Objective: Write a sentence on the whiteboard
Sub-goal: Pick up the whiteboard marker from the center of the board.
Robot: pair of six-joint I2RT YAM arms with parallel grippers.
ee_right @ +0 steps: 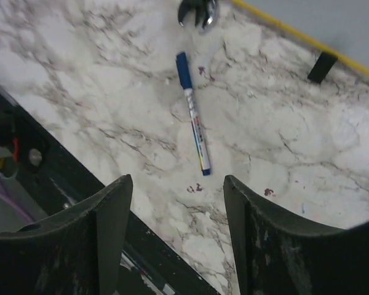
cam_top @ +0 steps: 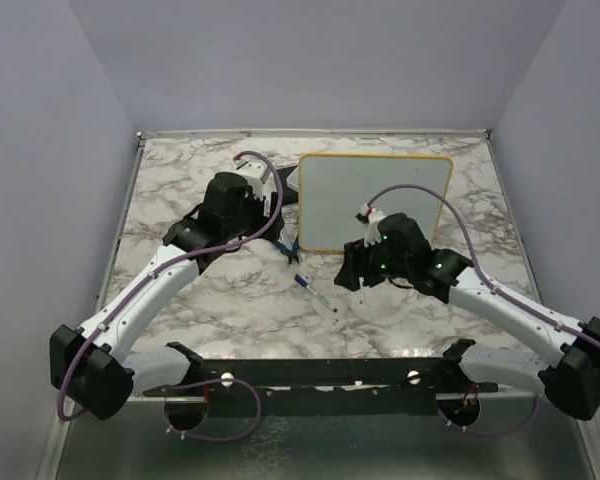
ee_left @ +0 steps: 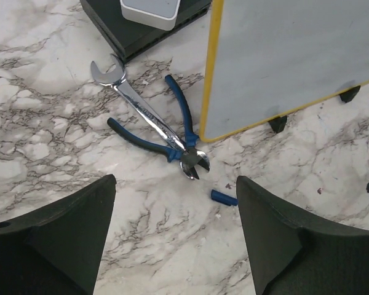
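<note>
Pickup step, I'd say: your right end effector [ee_right: 177, 184] and left end effector [ee_left: 175, 184] both gape wide, empty. Yellow-framed white whiteboard [cam_top: 375, 200] sits at 12 o'clock on the bench [cam_top: 240, 310]; drop onto the slim blue-and-white marker [ee_right: 192, 117] next.

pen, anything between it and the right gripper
Nothing visible. The pen lies on the table just ahead of the open right gripper; the pliers sit beyond it, by the whiteboard.
</note>
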